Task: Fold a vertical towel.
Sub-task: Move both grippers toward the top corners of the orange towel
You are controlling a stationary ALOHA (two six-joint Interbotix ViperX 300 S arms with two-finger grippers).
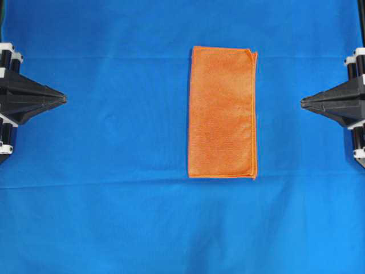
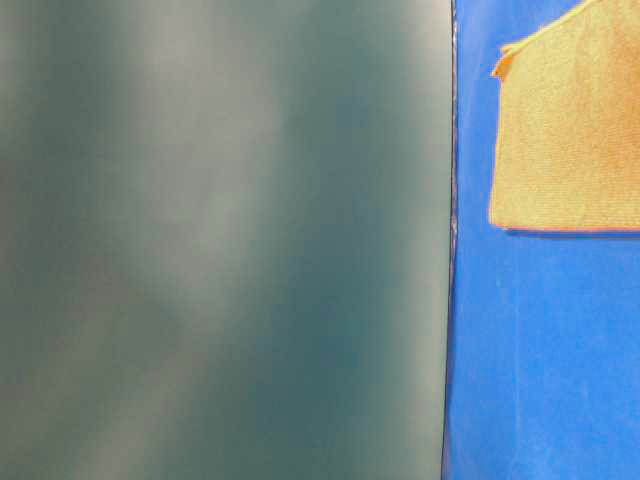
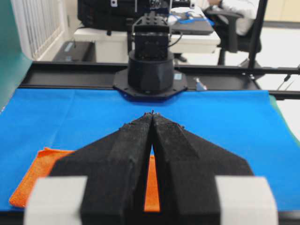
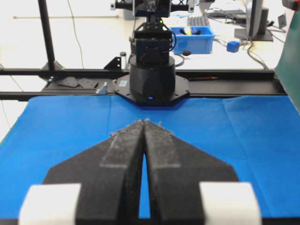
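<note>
Light is bright and even from above: the blue cloth (image 1: 114,217) shows almost no glare, and the towel (image 1: 222,112) casts only a thin shadow along its lower edge. In the table-level view a blurred grey-green panel (image 2: 220,240) fills the left two thirds, wholly out of focus. Both wrist views render the near fingers (image 3: 136,154) soft, while the rooms behind look overexposed and washed out.

My overhead camera looks straight down on the blue-covered bench (image 1: 85,217). The table-level one sits very close, half blocked by a blurred panel (image 2: 220,240). Each wrist camera looks level along its claw toward the opposite arm's base (image 3: 150,75); all share the blue cloth.
</note>
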